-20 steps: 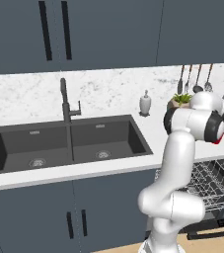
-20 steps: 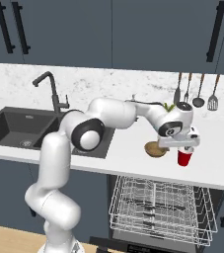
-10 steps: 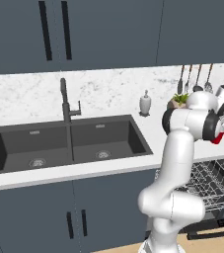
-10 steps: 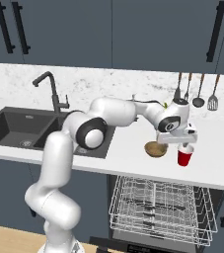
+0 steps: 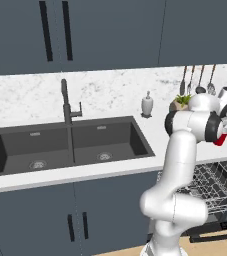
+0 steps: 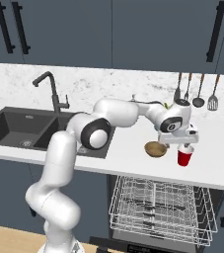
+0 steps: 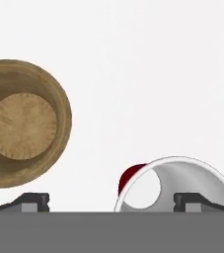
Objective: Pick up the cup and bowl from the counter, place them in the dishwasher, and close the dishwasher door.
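Observation:
A red cup (image 6: 184, 157) with a white inside stands upright on the white counter (image 6: 133, 158), and a brown wooden bowl (image 6: 156, 148) sits just to its left. My gripper (image 6: 184, 143) hangs open directly above the cup, pointing down. In the hand view the cup (image 7: 175, 185) lies under the right fingertip (image 7: 190, 200), with the bowl (image 7: 22, 123) off to the left of the gripper (image 7: 111, 201). From the left base view the cup (image 5: 220, 139) peeks out below the gripper (image 5: 226, 126). The dishwasher (image 6: 163, 207) stands open below, its wire rack pulled out over the lowered dishwasher door (image 6: 133, 245).
A dark double sink (image 5: 70, 145) with a black tap (image 5: 65, 102) is set in the counter to the left. A soap dispenser (image 5: 147, 104), a small plant (image 5: 182, 101) and hanging utensils (image 6: 197, 91) line the back wall. Dark cabinets hang above.
The gripper has sunk a little closer to the cup. Its jaws stay wide, and the cup and bowl have not moved.

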Controlling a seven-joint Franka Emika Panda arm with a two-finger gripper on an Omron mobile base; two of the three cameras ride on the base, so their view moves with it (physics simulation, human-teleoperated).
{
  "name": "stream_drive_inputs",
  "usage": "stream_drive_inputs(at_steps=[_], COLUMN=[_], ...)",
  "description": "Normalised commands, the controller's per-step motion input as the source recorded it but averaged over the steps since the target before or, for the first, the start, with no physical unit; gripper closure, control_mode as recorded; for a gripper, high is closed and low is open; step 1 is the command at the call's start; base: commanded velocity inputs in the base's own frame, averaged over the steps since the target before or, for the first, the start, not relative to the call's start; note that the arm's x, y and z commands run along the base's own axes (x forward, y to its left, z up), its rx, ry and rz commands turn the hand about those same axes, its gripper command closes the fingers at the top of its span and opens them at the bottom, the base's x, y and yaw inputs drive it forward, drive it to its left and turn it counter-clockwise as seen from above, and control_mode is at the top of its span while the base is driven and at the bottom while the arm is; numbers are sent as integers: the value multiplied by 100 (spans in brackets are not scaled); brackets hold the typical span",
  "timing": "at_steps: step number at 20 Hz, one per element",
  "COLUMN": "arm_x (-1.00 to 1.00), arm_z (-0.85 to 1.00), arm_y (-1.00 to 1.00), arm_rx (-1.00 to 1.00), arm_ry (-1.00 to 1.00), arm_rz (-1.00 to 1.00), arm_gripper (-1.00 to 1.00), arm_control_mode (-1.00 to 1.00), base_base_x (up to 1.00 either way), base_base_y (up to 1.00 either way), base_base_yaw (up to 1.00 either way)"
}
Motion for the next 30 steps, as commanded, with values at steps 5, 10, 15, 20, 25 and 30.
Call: stream_drive_inputs(at_steps=[5,10,15,20,25,30], arm_x=[0,1,-15,-14,-26,-85], arm_z=[-11,-8,-23,-30,-6,0], arm_y=[-10,-10,-14,0,0,-4], arm_rx=[0,0,0,0,0,0], arm_ry=[0,0,0,1,-9,-24], arm_rz=[0,0,0,0,0,0], arm_gripper=[-100,-100,100,100,100,100], arm_control_mode=[-100,-100,-100,-100,-100,-100], base_base_x=[0,0,0,0,0,0], base_base_y=[0,0,0,0,0,0], base_base_yaw=[0,0,0,0,0,0])
